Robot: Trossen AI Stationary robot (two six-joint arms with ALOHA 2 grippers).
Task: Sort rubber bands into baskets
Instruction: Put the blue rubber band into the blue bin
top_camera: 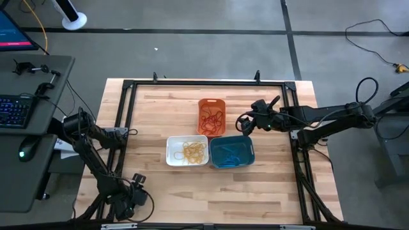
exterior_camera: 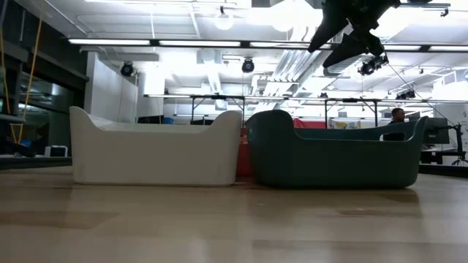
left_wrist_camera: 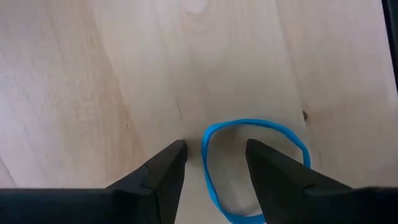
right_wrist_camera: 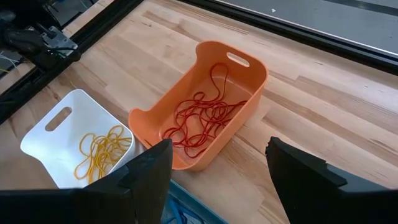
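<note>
Your left gripper sits low at the table's near left corner, fingers partly open and holding nothing, straddling one side of a blue rubber band lying flat on the wood. Press down squarely before closing so you pinch that strand, then carry it to the teal basket. Your right gripper hovers partly open and empty just right of the orange basket.

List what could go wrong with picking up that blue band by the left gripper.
1. The blue rubber band lies flat on the table, and only one side of the loop sits between the open left gripper; closing could pinch wood and let the thin band slip out.
2. The teal basket is well away from the left arm, while the right gripper hovers open beside it, so the arms could crowd.
</note>
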